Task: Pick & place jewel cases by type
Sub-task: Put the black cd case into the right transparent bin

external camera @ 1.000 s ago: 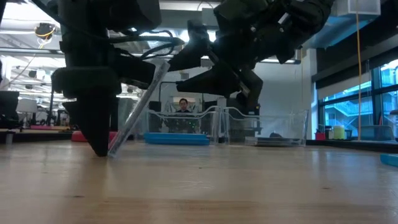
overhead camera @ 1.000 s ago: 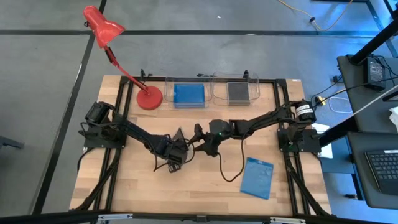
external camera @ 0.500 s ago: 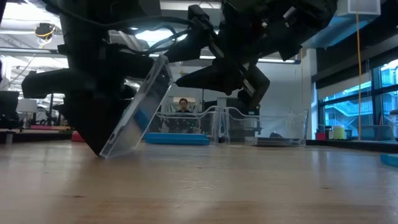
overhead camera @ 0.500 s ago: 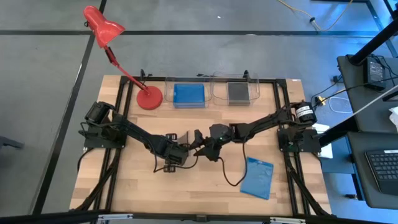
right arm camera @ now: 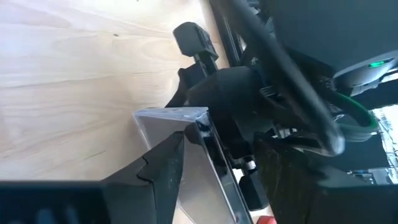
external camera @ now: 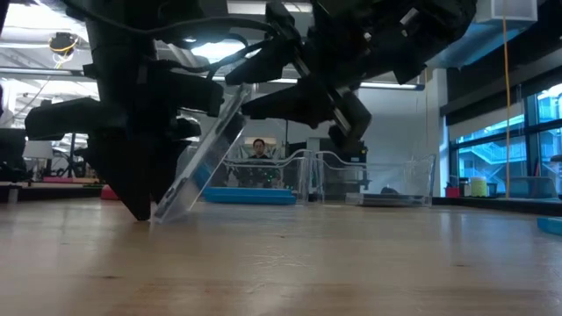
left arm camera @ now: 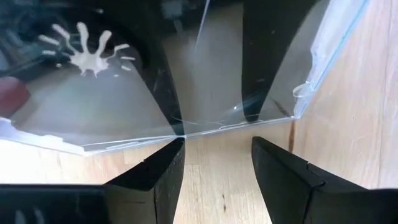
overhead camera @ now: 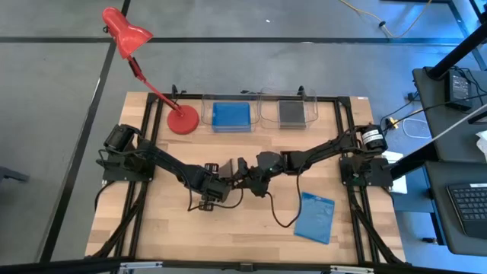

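Observation:
A clear jewel case (external camera: 206, 149) stands tilted near the table's middle, with its lower edge (external camera: 171, 215) on the wood and its disc hub showing in the left wrist view. My left gripper (left arm camera: 214, 140) points steeply down at that lower edge and is open. My right gripper (external camera: 246, 86) comes in nearly level from the table's right. It is open, with one finger on either side of the case's raised edge (right arm camera: 186, 118). A blue jewel case (overhead camera: 314, 217) lies flat at the near right. My left gripper meets the clear case's lower edge (left arm camera: 211, 127) with both fingertips, coming from above; the fingers stay apart with bare wood between them. The case slopes up and away from the tips, its lower edge on the table. My right gripper: I cannot tell whether a finger touches the case.
Two clear trays stand at the far edge: the left tray (overhead camera: 205, 106) holds a blue case, the right tray (overhead camera: 312, 103) a dark one. A red desk lamp (overhead camera: 183, 120) stands at the far left. A loose cable (overhead camera: 278, 205) trails over the table. A person shows beyond the table.
My left gripper has rolled about its own pointing line, staying in place. The clear case has turned with it: seen edge-on before, it now shows its face, lower edge still on the table. My right gripper's fingers have drawn closer together around the raised edge.

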Controlling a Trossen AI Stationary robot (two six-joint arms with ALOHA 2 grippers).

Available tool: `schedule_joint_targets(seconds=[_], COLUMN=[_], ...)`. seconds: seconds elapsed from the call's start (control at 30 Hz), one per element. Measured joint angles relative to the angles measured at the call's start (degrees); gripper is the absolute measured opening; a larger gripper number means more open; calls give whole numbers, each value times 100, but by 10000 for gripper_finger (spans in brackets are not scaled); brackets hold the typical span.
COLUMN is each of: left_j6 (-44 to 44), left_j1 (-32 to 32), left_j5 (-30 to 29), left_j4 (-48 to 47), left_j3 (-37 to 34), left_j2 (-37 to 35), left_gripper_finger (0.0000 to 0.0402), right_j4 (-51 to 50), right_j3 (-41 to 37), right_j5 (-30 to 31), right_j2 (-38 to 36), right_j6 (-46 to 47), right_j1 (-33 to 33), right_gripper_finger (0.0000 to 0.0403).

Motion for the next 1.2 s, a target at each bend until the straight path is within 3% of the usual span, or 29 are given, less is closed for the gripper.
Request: schedule_joint_targets(seconds=[0.47,1.0,1.2], left_j6=[94,385,388], left_j1=[10,7,13], left_j5=[109,172,508], left_j4=[-9,-3,-80], left_j3=[0,-2,93], left_j2=[0,-13,-5], left_gripper_finger=[184,184,184], right_j4=[-423,-410,-415], right_j3=[0,0,0], right_j5=[85,83,66], right_j2=[0,-2,-4], right_j6=[608,375,354], right_j1=[-2,0,4], right_gripper_finger=[157,106,89])
